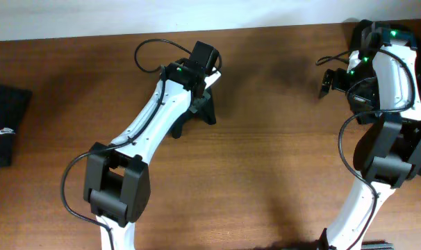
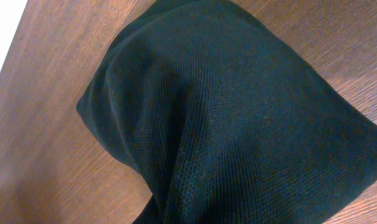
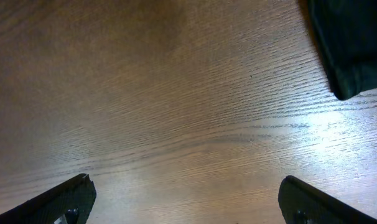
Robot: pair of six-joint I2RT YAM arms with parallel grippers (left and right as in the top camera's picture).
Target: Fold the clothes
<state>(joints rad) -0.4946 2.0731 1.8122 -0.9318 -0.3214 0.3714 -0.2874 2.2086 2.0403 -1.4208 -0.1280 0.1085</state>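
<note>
Fabric of a black garment (image 2: 226, 112) fills most of the left wrist view, a waffle-textured knit drawn into long folds that run together toward the lower edge of the frame. The cloth hides the fingers of the left gripper (image 1: 202, 90). The jaws stand nearly closed, and the way the folds gather there shows that they pinch the garment. From overhead, this garment appears as a small dark peak beneath the gripper, with its lower edges spread on the table (image 1: 266, 160), a brown wood-grain surface.

In the right wrist view, the right gripper (image 3: 185, 180) hangs over bare wood. Its two black fingers (image 3: 64, 199) sit at the lower corners of the frame, as wide apart as they go, with nothing between them. A dark fabric edge (image 3: 356, 43) enters at the upper right corner of that view, well apart from both fingers; what it belongs to cannot be told. From overhead, the right gripper is near the table's far right corner, well apart from the left arm.

Farthest from both grippers, a folded garment (image 1: 3, 118) lies flat at the table's left edge, black, cut off by the frame, with a small white logo (image 1: 7, 130) facing up.
</note>
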